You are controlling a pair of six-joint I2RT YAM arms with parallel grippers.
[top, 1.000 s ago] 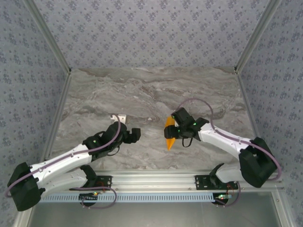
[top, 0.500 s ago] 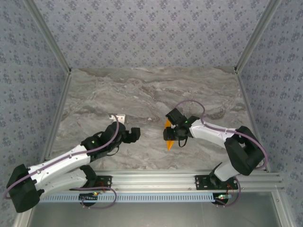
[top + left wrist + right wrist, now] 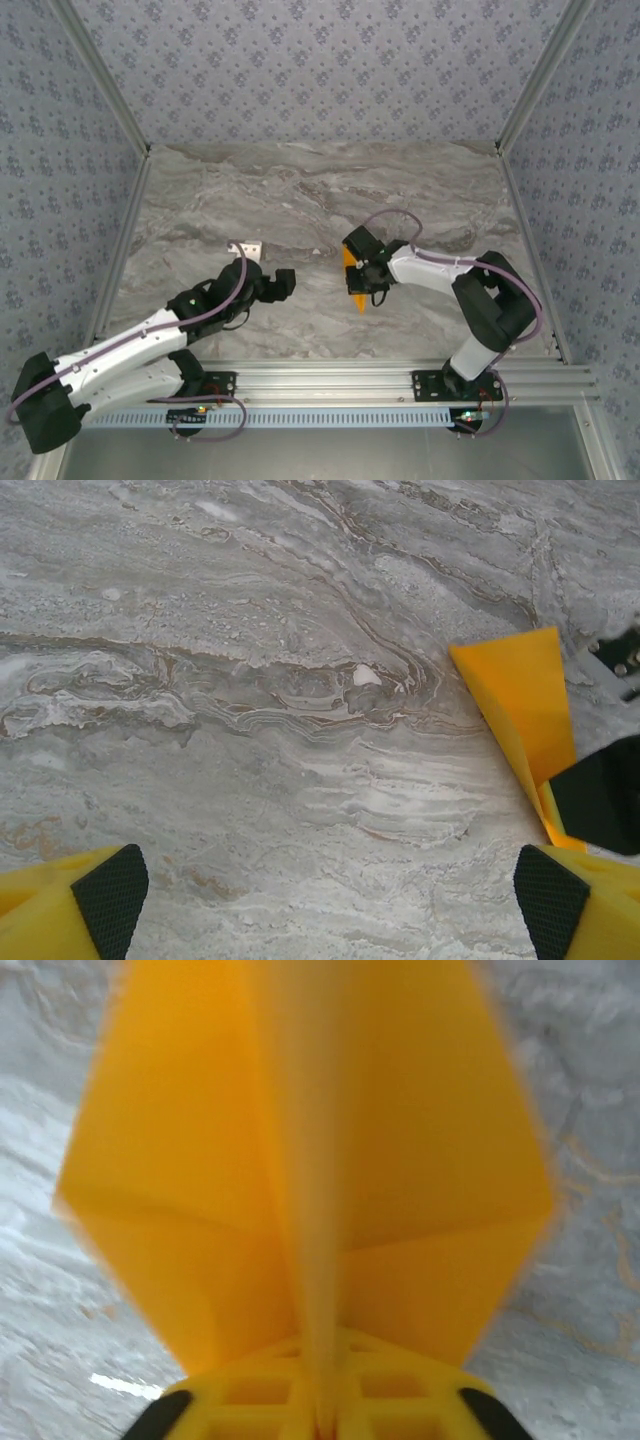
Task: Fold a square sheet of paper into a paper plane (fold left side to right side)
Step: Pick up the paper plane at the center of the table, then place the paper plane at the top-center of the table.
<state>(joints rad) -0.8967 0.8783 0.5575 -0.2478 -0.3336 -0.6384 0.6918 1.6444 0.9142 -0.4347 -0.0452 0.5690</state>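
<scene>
The left arm (image 3: 130, 345) lay low and stretched from its base up to the right. The left gripper (image 3: 284, 284) pointed right with its jaws wide apart, and its fingertips (image 3: 112, 890) stood at the two lower corners of the left wrist view. The right arm (image 3: 440, 272) was bent sharply at the elbow and reached left. The right gripper (image 3: 360, 282) was closed, its fingers (image 3: 300, 1405) pinching the paper plane (image 3: 200, 1160) on its middle fold.

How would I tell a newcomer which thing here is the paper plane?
On the grey marble table, find the right arm near the middle. The plane is the creased orange-yellow paper pinched in its pincer, the only paper there, pointed toward the near edge.
</scene>
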